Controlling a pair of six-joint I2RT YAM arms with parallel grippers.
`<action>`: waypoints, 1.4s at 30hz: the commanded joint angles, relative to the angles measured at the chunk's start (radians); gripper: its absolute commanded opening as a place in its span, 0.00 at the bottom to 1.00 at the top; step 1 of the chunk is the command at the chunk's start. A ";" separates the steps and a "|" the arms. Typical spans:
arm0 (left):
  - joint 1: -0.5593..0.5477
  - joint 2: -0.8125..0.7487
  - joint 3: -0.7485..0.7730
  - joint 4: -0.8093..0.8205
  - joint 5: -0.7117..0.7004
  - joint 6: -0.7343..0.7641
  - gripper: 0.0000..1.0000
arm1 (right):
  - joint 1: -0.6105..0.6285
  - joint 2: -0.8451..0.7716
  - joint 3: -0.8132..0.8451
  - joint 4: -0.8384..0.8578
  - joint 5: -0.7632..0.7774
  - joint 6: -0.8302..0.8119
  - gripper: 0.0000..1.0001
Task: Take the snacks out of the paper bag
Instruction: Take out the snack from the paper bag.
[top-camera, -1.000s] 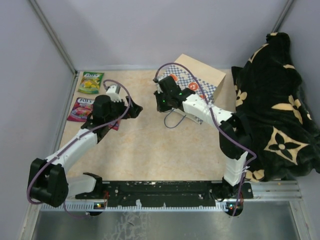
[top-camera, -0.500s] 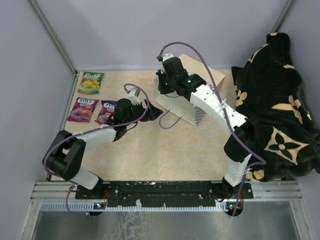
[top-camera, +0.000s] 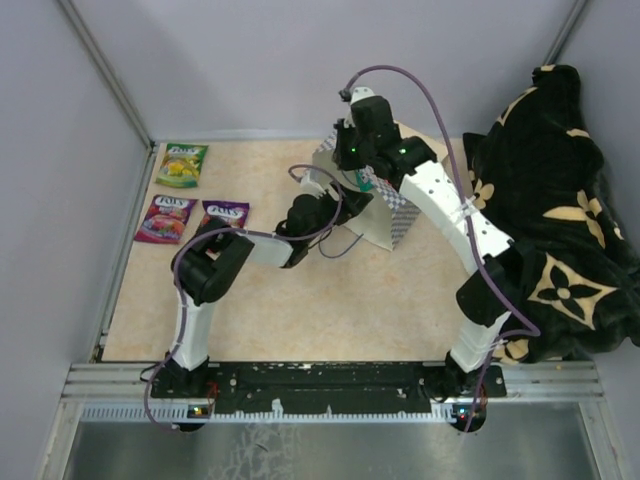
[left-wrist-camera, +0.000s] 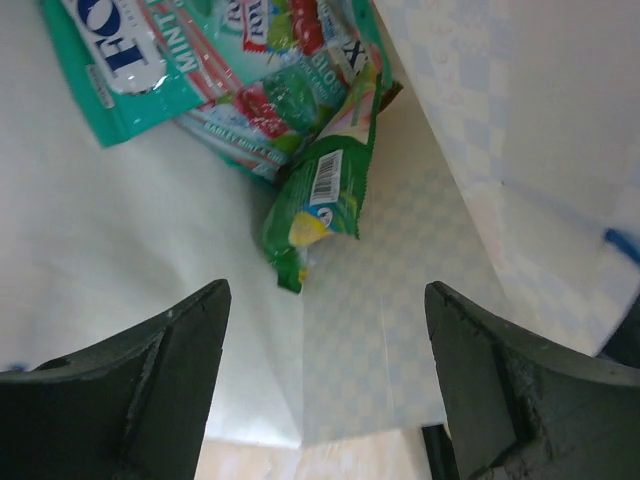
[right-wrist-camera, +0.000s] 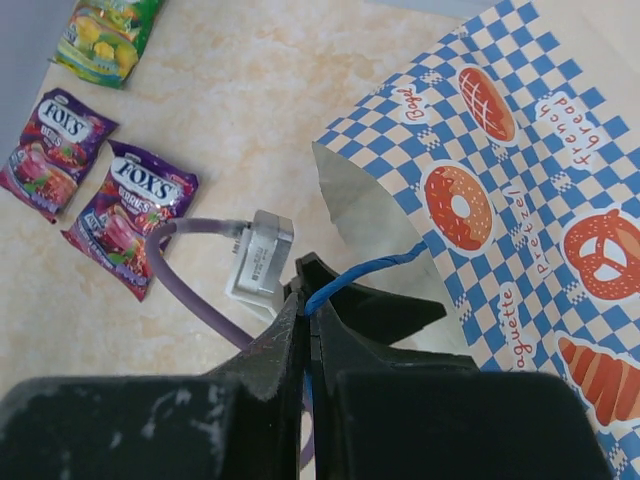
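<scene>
The paper bag lies on its side, its mouth facing left. My right gripper is shut on its blue cord handle and holds the upper lip of the mouth up. From above, the right gripper hangs over the mouth. My left gripper reaches into the mouth, open. The left wrist view looks inside: the left gripper holds nothing, and a green snack and teal snacks lie ahead, apart from the fingers. On the table are two purple snacks and a green-yellow snack.
A black-and-tan blanket is heaped at the right side, close to the right arm. Grey walls close in the tabletop on the left and back. The left arm's purple cable loops just in front of the bag mouth.
My left arm has swung right from the purple snacks into the bag's mouth. My right gripper has shut on the blue cord and risen toward the back, lifting the mouth open.
</scene>
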 joint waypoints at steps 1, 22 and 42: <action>-0.075 0.060 0.119 -0.002 -0.275 0.020 0.85 | -0.029 -0.105 0.051 0.036 -0.043 0.009 0.00; -0.195 0.238 0.404 -0.071 -0.371 0.383 0.88 | -0.155 -0.215 -0.021 0.122 -0.404 0.131 0.00; -0.153 0.295 0.506 -0.206 -0.181 0.481 0.54 | -0.155 -0.269 -0.061 0.129 -0.367 0.086 0.00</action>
